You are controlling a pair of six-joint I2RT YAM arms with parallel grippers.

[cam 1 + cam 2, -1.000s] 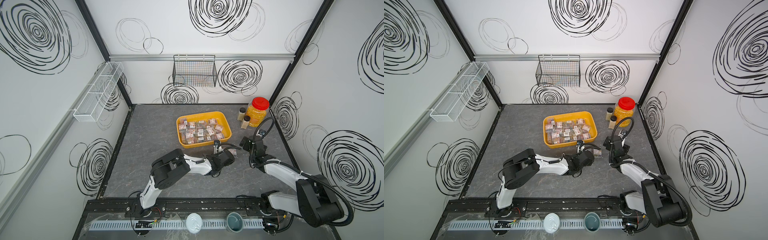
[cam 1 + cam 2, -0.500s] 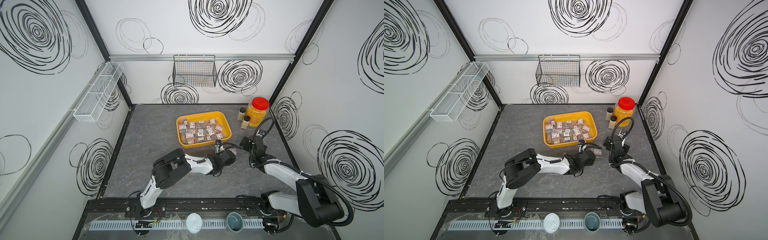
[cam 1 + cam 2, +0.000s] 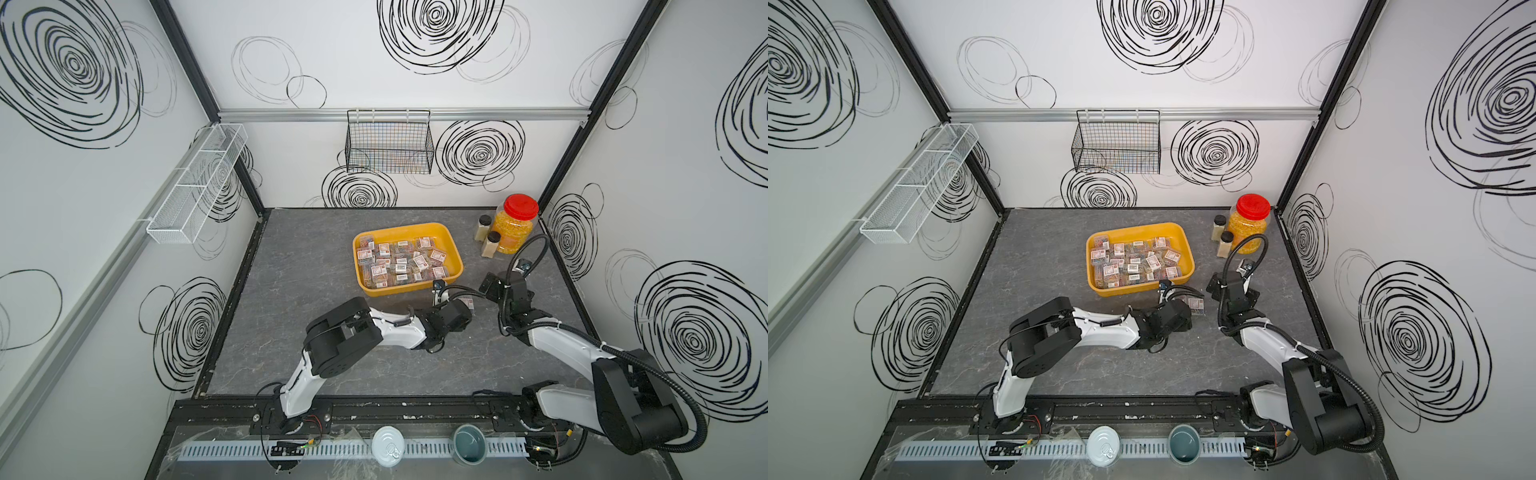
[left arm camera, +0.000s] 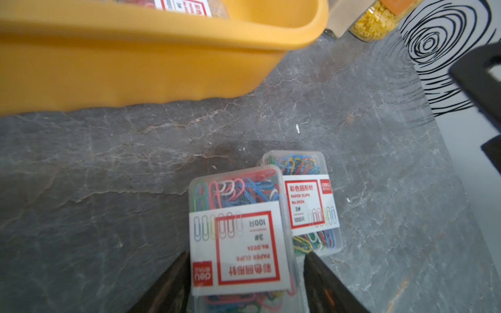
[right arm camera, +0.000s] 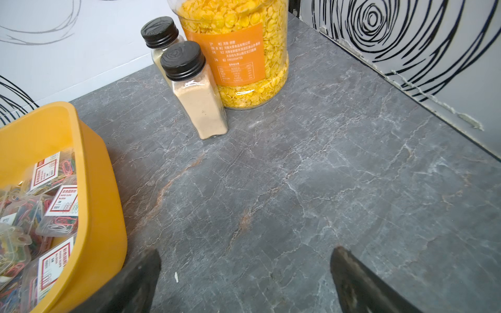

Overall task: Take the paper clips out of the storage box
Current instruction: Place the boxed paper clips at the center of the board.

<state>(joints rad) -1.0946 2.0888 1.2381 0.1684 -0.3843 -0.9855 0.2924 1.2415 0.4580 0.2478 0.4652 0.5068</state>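
Note:
The yellow storage box point(image 3: 407, 291) point(image 3: 1142, 291) holds several clear cases of paper clips point(image 3: 401, 262) point(image 3: 1133, 259). One more case lies on the grey table just in front of its right corner, and my left gripper holds another above the table. In the left wrist view the near case point(image 4: 238, 244) lies between the fingers of my left gripper point(image 4: 246, 256), with a finger against each side; the jaws are shut on it. The other case point(image 4: 309, 206) lies partly beneath it. My right gripper point(image 5: 246, 250) hangs open over bare table right of the box point(image 5: 103, 189), holding nothing.
A red-lidded jar point(image 3: 515, 226) and two small black-capped bottles point(image 3: 490, 245) stand at the back right. A black wire basket point(image 3: 388, 145) hangs on the back wall, a white mesh rack point(image 3: 195, 187) on the left wall. The right arm point(image 3: 515, 299) is close to the left gripper.
My left gripper's jaws are still shut on the case, and the case is held above the table, partly over the other one. The right arm has not moved.

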